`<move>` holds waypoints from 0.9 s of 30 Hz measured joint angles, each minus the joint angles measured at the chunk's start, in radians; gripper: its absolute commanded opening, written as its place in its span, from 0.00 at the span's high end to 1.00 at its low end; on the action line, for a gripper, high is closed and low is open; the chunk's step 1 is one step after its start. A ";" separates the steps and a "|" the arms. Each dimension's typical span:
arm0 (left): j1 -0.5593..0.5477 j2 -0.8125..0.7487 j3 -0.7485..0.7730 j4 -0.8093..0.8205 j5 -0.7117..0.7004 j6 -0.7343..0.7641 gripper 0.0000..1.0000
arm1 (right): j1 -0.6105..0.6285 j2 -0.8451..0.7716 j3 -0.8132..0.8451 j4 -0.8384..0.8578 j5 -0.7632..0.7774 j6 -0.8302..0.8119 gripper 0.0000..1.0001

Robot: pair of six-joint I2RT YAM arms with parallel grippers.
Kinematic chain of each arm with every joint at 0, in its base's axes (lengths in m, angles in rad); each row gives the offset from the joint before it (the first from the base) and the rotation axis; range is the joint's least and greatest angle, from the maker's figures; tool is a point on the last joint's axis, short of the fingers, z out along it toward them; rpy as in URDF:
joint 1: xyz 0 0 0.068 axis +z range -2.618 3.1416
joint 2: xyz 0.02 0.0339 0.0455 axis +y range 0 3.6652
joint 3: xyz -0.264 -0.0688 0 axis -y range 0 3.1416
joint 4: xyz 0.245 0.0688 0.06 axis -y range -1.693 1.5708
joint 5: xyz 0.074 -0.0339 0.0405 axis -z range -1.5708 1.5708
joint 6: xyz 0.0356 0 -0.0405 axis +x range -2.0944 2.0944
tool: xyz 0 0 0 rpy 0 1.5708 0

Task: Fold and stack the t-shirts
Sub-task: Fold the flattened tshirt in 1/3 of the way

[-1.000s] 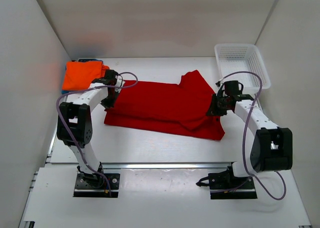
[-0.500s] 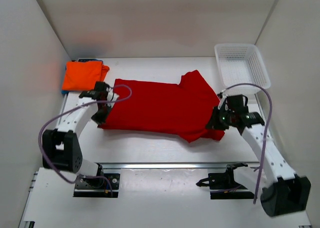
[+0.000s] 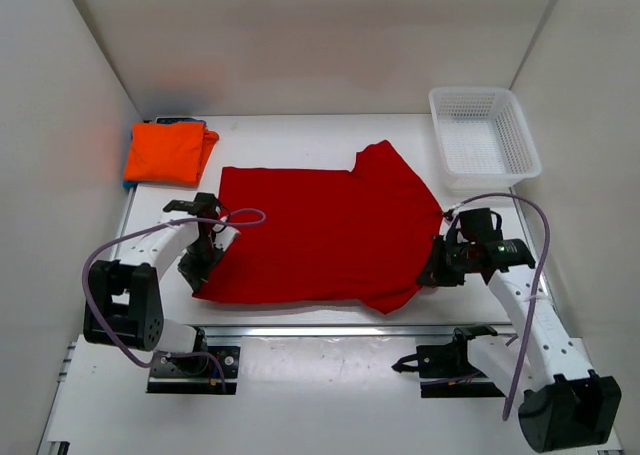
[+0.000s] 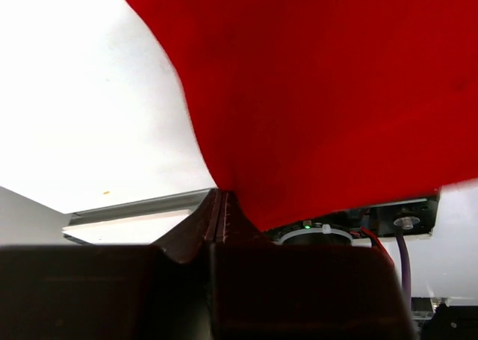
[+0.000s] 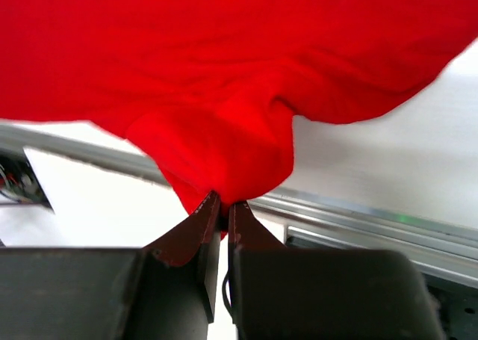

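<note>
A deep red t-shirt [image 3: 320, 235] lies spread wide across the middle of the table. My left gripper [image 3: 197, 272] is shut on its near left corner; in the left wrist view the red cloth [image 4: 321, 93] rises straight out of the closed gripper [image 4: 221, 198]. My right gripper [image 3: 432, 272] is shut on the shirt's near right edge, where the right wrist view shows a bunch of red cloth [image 5: 224, 161] pinched in that gripper [image 5: 223, 204]. An orange t-shirt [image 3: 165, 151] sits folded at the back left, on top of a blue t-shirt [image 3: 128, 183] of which only an edge shows.
A white lattice basket [image 3: 484, 136] stands at the back right. White walls close in the table on three sides. A metal rail [image 3: 330, 329] runs along the table's near edge, just in front of both grippers.
Both grippers have pulled the red shirt's near edge toward the table's front. The shirt was already spread out and now reaches a little further toward the front.
</note>
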 measured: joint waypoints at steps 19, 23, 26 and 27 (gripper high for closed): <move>0.068 0.419 0.461 0.096 -0.031 0.017 1.00 | -0.073 0.651 0.373 0.272 -0.004 -0.241 1.00; 0.072 0.492 0.500 0.106 -0.033 0.013 1.00 | -0.081 0.733 0.410 0.278 -0.003 -0.265 1.00; 0.072 0.531 0.532 0.107 -0.034 0.011 1.00 | -0.090 0.766 0.430 0.278 -0.003 -0.274 1.00; 0.072 0.542 0.544 0.106 -0.034 0.010 1.00 | -0.093 0.772 0.433 0.281 -0.003 -0.276 1.00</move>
